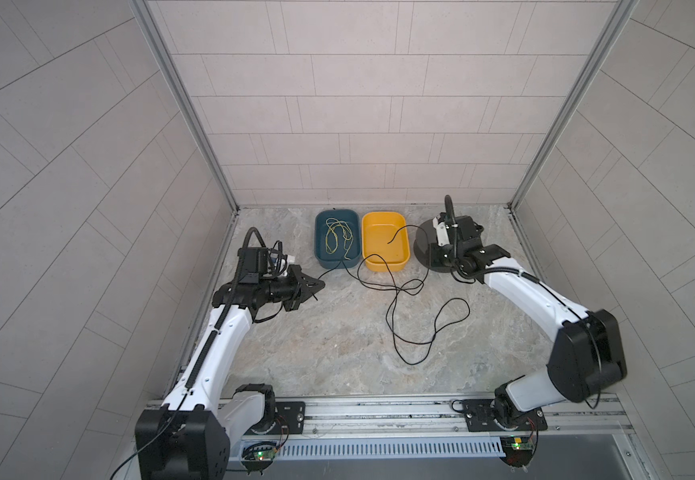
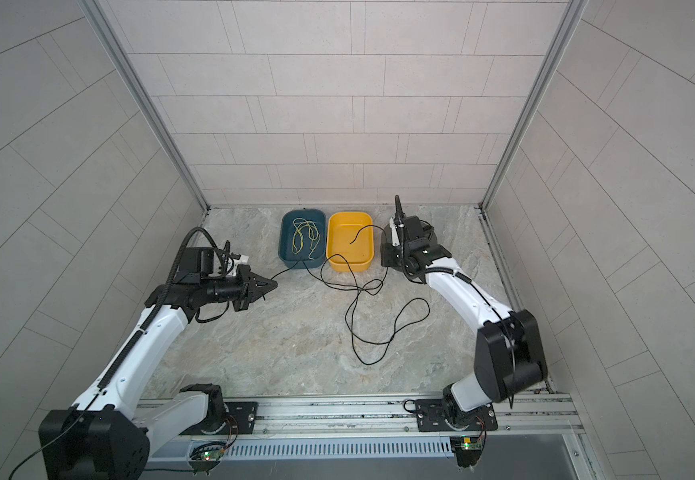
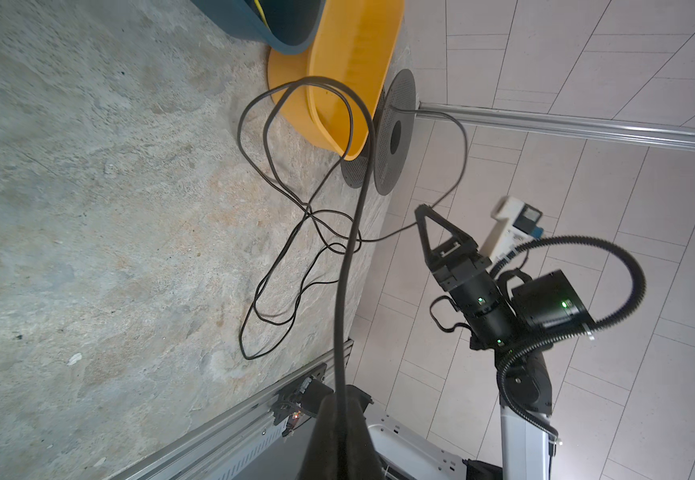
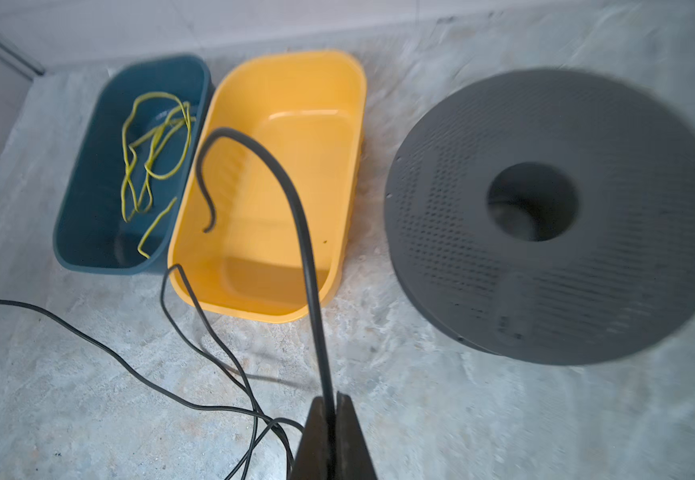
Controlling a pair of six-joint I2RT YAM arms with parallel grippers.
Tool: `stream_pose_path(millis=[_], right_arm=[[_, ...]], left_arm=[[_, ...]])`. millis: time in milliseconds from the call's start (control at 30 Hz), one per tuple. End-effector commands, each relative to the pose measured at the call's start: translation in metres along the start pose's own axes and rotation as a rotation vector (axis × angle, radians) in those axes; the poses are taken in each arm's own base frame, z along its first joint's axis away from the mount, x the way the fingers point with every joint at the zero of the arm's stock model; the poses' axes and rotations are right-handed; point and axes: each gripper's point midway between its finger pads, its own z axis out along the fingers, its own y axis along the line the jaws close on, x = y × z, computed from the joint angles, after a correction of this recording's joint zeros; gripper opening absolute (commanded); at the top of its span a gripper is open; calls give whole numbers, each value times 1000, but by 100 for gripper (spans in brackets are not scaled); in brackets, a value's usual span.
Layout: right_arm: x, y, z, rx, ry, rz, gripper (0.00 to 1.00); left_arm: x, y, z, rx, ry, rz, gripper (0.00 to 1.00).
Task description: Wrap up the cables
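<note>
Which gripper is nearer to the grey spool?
Right. The right gripper hangs close beside the spool, shut on the black cable. The left gripper is far off, past the yellow tub and the blue tub.

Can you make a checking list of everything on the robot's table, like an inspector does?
Surface: table, grey stone pattern.
Job's things: black cord, lying in loose loops on the table; its free end curls over the yellow tub.
Clutter: blue tub holding a yellow-green string; grey reel lying flat beside the yellow tub.
Grippers: left gripper, jaws shut on the black cord; right gripper, jaws shut on it near the free end.
Cables: ribbed hose on each arm.
Surroundings: tiled walls on three sides; metal rail in front.
</note>
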Motion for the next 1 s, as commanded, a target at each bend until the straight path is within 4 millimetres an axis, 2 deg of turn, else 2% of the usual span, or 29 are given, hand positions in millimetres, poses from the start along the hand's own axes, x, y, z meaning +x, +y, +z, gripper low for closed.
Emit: stream_pose_path(millis=[0, 200, 367, 500, 667, 767, 867, 900, 967], right_arm=[[8, -42, -33, 147, -28, 53, 0], [30, -120, -84, 298, -39, 257, 0], [57, -172, -112, 456, -51, 395, 0], [77, -200, -112, 573, -33, 455, 0], [99, -207, -88, 546, 38, 500, 0], [106, -207, -78, 522, 70, 508, 30], [101, -200, -71, 465, 67, 503, 62], [96, -196, -69, 439, 55, 501, 70], [86, -189, -65, 380, 18, 498, 78]], left_arm=[[-1, -10, -6, 11, -21, 42, 0], [-8, -12, -3, 13, -26, 47, 0], [-15, -19, -2, 22, -28, 54, 0], [-17, -25, -4, 26, -30, 66, 0], [-14, -24, -3, 24, -12, 79, 0], [-11, -16, 0, 11, 5, 73, 0], [-9, -8, 2, 5, 18, 63, 0], [-8, -7, 3, 4, 23, 63, 0], [-9, -3, 5, -3, 24, 58, 0]])
